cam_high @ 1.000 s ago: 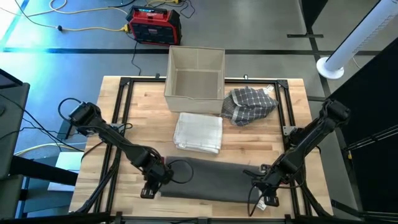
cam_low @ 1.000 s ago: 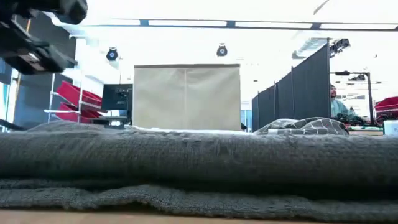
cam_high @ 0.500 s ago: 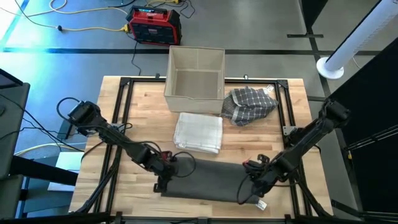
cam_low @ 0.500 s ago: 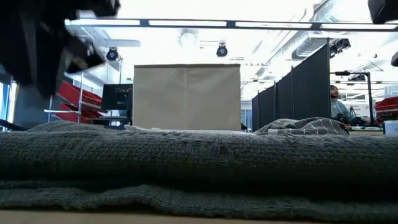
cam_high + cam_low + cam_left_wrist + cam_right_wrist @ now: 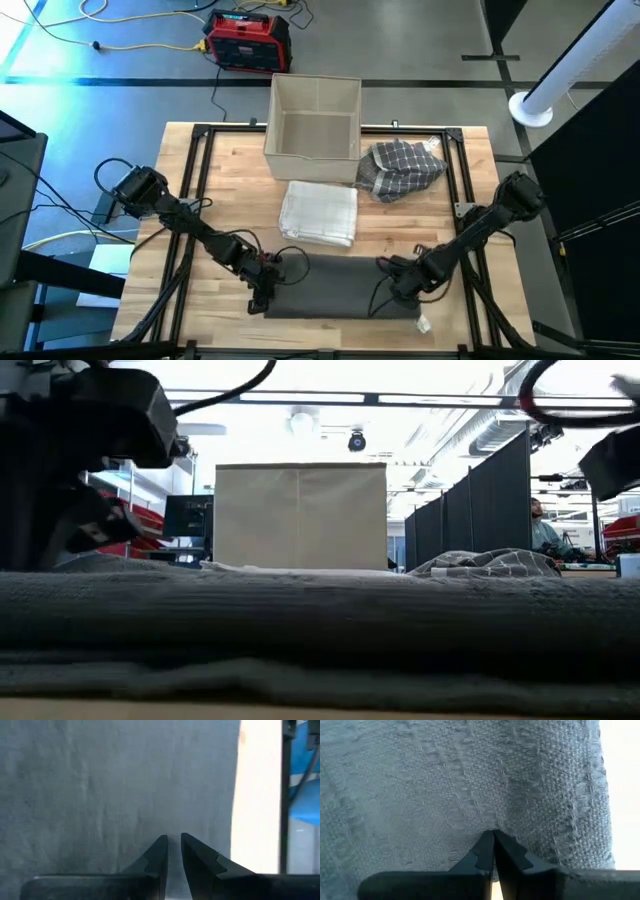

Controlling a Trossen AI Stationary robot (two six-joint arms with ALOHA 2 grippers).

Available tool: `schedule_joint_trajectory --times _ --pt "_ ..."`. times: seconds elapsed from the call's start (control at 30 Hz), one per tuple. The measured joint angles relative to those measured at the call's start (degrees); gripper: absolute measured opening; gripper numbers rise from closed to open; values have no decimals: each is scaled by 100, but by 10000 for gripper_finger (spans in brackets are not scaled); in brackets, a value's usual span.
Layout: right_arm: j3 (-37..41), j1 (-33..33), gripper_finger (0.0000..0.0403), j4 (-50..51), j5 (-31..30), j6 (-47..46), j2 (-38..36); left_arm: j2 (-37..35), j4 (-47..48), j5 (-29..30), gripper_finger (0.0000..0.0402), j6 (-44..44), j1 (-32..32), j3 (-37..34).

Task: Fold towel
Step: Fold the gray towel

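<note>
While both end effectors press it, grey towel [image 5: 340,290] spans front table [image 5: 250,160] edge.

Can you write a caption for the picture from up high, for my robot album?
Both grippers, left gripper and right gripper, are at the dark grey towel on the wooden table.

Grey towel [image 5: 320,630] fills the foreground — beige box [image 5: 300,515] behind.

Both arms are matte black, built of slim jointed links with loose black cables looping alongside (small red accents near the wrists); each end effector's fingers [image 5: 161,855] are dark, tapered wedges.
</note>
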State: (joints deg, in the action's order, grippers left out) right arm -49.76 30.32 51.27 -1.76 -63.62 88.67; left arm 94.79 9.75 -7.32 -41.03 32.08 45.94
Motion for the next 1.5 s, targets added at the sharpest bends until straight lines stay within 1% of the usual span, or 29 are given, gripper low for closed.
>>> schedule_joint_trajectory --times 0.07,0.13,0.2,0.23,0.33,0.4,0.53,0.7,0.73,0.97,1.07,1.13,1.2,1.33,1.4,1.5 --pt "-27 -9 0 21 170 -557 -285 18 -131 -91 42 -141 94 -34" --pt "-55 18 0 46 209 -1454 -542 16 -137 -102 41 -93 211 -27" --pt "-57 94 0 254 186 -2373 -674 4 -11 -119 41 42 260 -27" --pt "-55 134 0 395 178 -2683 -695 0 27 -120 41 74 264 -27" --pt "-30 264 0 698 237 -3210 -643 -95 270 -116 41 100 210 -24" --pt "67 297 0 652 234 -3395 -568 -215 500 -111 41 106 152 -24" --pt "323 302 11 337 216 -3531 -486 -392 913 148 41 294 74 -20" --pt "645 306 24 -59 193 -3698 -384 -388 963 572 41 781 49 -20" --pt "687 311 33 -99 195 -3732 -379 -388 971 633 41 857 49 -20" --pt "624 352 134 -163 286 -3809 -381 -386 972 649 41 932 53 -20" --pt "610 412 161 -180 260 -3811 -383 -386 965 650 41 886 56 -20" --pt "665 452 171 -240 145 -3837 -358 -386 971 616 41 767 67 -20" --pt "822 460 174 -375 153 -3837 -293 -386 964 535 41 645 91 -20" --pt "1185 449 162 -1168 168 -3811 -310 -385 880 342 41 243 238 -20" --pt "1189 448 141 -1209 131 -3804 -304 -344 734 317 41 164 385 -20" --pt "915 433 99 -947 77 -3642 -368 -182 584 502 41 197 582 -20"
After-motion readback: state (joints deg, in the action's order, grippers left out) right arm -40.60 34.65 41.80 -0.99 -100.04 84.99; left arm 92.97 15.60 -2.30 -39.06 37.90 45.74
